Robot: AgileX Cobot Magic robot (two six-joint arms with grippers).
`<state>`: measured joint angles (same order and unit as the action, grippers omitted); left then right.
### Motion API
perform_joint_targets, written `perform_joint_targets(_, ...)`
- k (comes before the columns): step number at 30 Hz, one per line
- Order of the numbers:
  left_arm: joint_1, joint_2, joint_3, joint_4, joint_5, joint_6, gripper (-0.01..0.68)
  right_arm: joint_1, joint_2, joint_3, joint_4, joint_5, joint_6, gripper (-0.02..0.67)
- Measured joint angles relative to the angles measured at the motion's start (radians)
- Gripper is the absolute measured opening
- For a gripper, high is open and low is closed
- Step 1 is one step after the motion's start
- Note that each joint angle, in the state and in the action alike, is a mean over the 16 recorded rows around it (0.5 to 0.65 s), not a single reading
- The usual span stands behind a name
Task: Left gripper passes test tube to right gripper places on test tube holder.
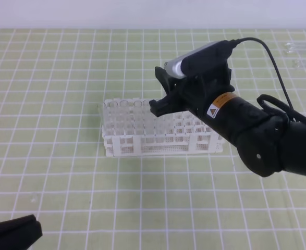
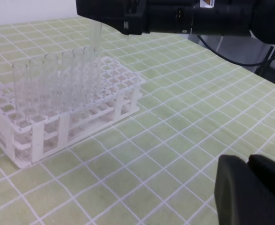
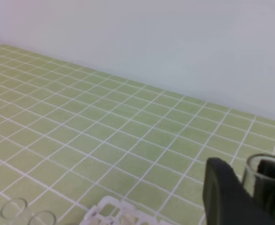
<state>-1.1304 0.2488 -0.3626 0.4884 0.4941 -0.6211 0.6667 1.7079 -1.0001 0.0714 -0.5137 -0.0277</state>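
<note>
A: Since the left gripper (image 2: 249, 187) sits low at the near-left w/ fingers together and nothing in them, handover looks done?
B: Yep. Test tube holder (image 1: 122, 147) mid-mat, clear tubes along its front row. Right gripper (image 1: 160, 101) over it, clamped on the test tube (image 2: 95, 40), which hangs upright just above the rack.
A: What's left?
B: Lower into a free hole, then let go

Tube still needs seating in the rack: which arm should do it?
Right. The right gripper already holds the test tube upright over the test tube holder; the left gripper sits shut, far off.
</note>
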Motion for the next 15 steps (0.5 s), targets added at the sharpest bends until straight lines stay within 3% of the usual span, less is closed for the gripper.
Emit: perform_joint_targets(15, 0.000, 0.003, 0.000, 0.002, -0.002, 0.001, 0.026, -0.010, 0.015, 0.000, 0.002, 0.006, -0.001, 0.097)
